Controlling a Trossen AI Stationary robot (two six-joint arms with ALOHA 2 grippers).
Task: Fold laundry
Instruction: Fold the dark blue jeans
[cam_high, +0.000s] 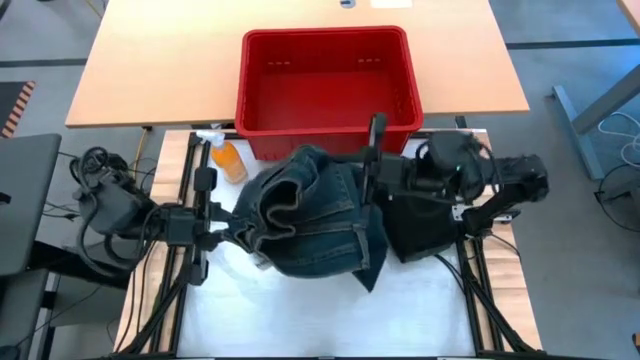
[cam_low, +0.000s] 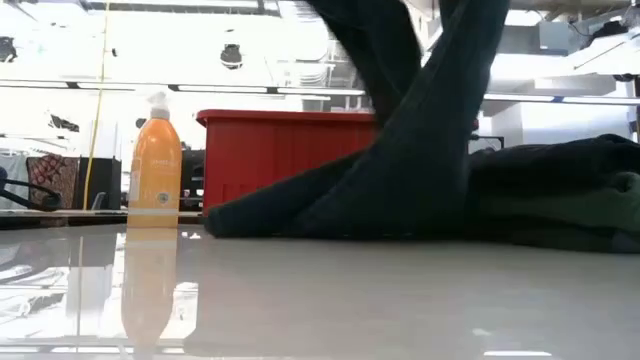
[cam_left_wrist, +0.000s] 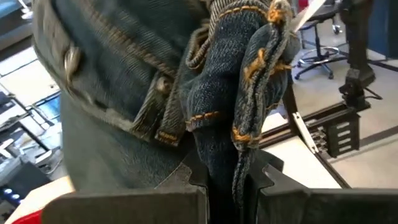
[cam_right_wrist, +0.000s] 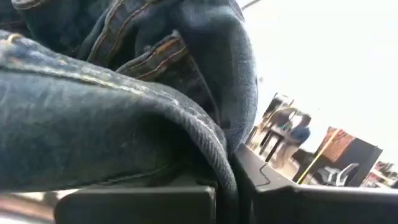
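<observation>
While the jeans (cam_high: 315, 215) hang between the two arms above the table (cam_high: 330, 310), we see the left gripper (cam_high: 222, 228) pinched on a denim fold and the right gripper (cam_high: 375, 185) clamped on the opposite edge. Their long axis spans gripper to gripper, neither arm nearer; folded laundry (cam_high: 420, 225) lies beneath the right arm.
</observation>
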